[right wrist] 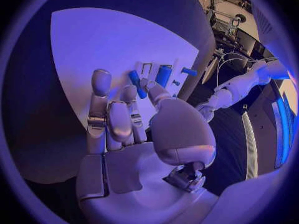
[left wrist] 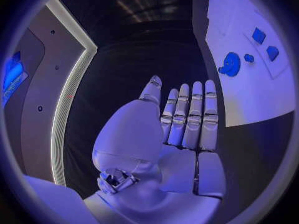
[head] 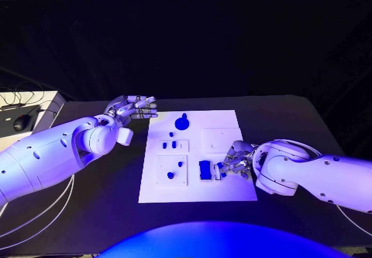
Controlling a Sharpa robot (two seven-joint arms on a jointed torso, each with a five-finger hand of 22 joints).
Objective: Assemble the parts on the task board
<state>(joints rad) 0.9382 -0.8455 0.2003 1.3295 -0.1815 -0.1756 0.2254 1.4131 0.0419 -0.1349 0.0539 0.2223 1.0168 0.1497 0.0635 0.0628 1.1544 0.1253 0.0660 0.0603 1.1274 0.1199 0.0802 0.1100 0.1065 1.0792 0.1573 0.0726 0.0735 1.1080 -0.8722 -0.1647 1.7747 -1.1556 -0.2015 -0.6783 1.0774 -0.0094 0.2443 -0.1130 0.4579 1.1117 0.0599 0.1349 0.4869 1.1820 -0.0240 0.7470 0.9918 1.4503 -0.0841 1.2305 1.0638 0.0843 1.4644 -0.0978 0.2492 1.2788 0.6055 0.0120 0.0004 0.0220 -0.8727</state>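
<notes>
The white task board (head: pixel 224 188) lies mid-table. It carries a round blue part (head: pixel 182 122) at its far end, small blue parts (head: pixel 169 145) in a raised frame, and a larger blue block (head: pixel 205 169) near its right side. My right hand (head: pixel 236 161) sits over the board's right side. Its fingertips (right wrist: pixel 127 92) and thumb close around a slim blue part (right wrist: pixel 134 77) beside the block (right wrist: pixel 164 74); whether they grip it is unclear. My left hand (head: pixel 133 109) hovers off the board's far left corner, fingers straight and apart, holding nothing. In the left wrist view the round part (left wrist: pixel 230 64) lies beyond this hand (left wrist: pixel 187 119).
A white side surface with a black mouse (head: pixel 22 122) and cables stands at the table's far left. White cables (head: pixel 47 209) loop under my left arm. Bare black table (head: pixel 294 118) surrounds the board.
</notes>
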